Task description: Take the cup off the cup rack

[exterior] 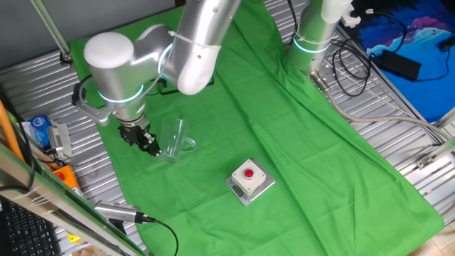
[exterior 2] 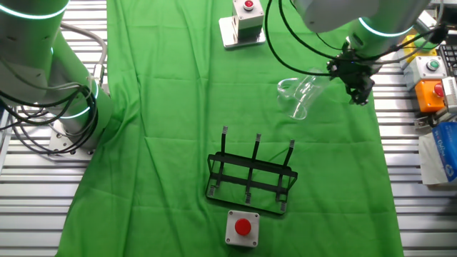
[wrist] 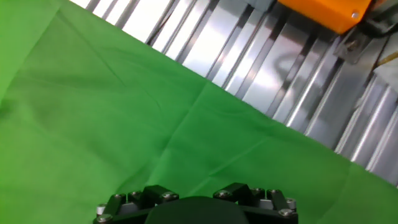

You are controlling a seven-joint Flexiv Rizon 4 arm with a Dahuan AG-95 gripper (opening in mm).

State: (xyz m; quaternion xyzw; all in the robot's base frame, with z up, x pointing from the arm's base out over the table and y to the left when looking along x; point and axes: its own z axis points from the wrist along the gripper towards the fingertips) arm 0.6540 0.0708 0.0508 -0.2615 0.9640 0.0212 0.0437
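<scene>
The clear glass cup (exterior: 174, 139) lies tilted on the green cloth, off the rack. It also shows in the other fixed view (exterior 2: 296, 96). The black wire cup rack (exterior 2: 250, 177) stands bare a short way from it; in one fixed view the arm hides it. My gripper (exterior: 149, 146) is low over the cloth beside the cup. In the other fixed view the gripper (exterior 2: 359, 94) stands apart from the cup, with a gap between them. The hand view shows cloth, metal slats, an orange box and the hand's black base, with two fingers and no cup. The jaws are open.
A grey box with a red button (exterior: 249, 179) sits on the cloth near the cup. Another one (exterior 2: 243, 228) sits by the rack. An orange box (wrist: 329, 12) and metal slats (wrist: 280, 68) lie past the cloth's edge.
</scene>
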